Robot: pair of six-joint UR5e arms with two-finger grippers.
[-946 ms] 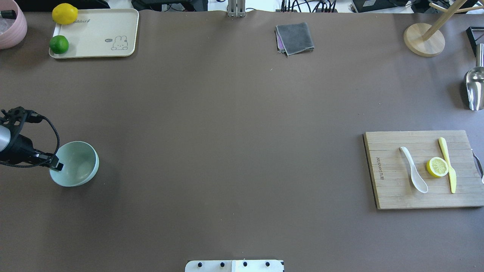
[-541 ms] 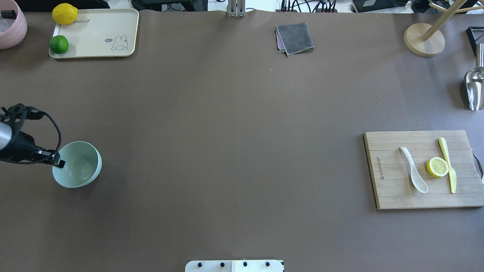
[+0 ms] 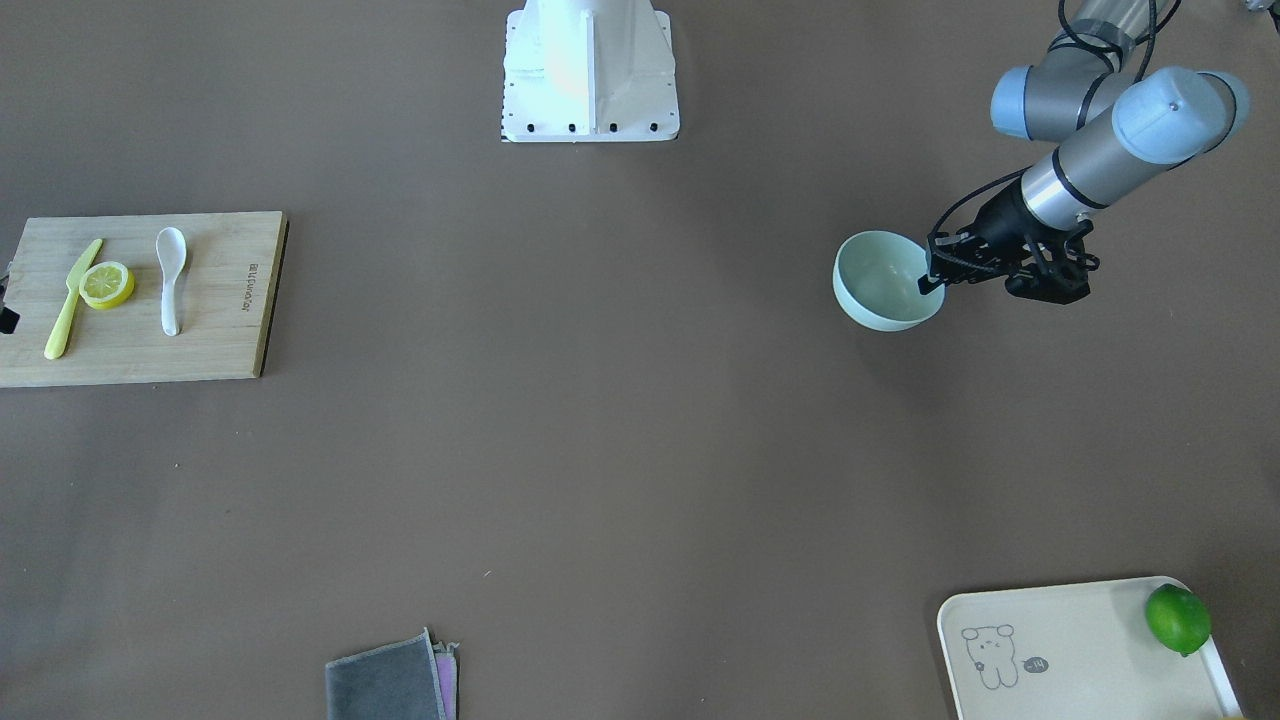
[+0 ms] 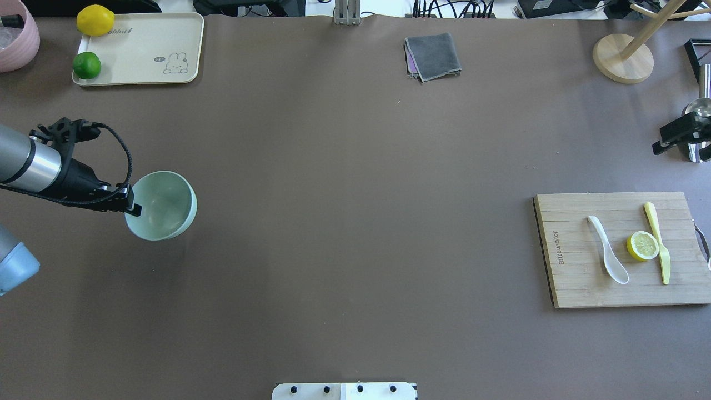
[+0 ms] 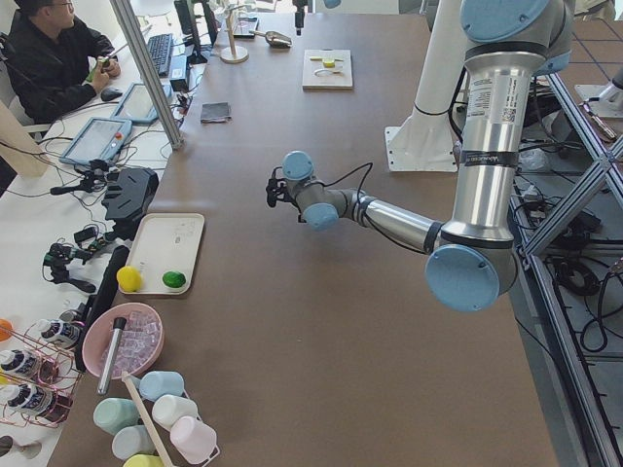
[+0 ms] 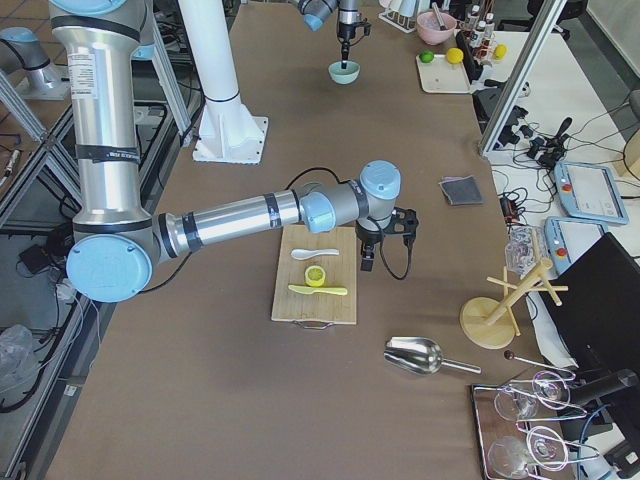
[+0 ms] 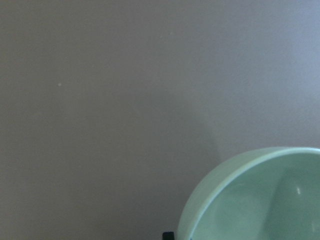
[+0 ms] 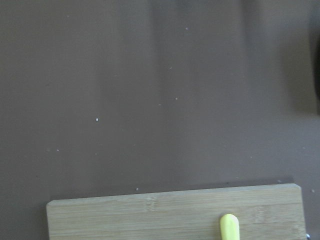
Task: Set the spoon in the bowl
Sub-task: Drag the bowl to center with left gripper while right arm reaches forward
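Observation:
The pale mint-green bowl hangs in my left gripper, which is shut on its near-left rim and holds it tilted above the table. It also shows in the front view and the left wrist view. The white spoon lies on the wooden cutting board at the right, scoop towards the robot. My right gripper hovers beyond the board's far right corner. It is open.
A lemon half and a yellow plastic knife lie on the board beside the spoon. A cream tray with a lemon and a lime, a grey cloth and a wooden stand line the far edge.
My left gripper has carried the bowl up off the table and towards the far right. My right gripper has come into the overhead view at the right edge.

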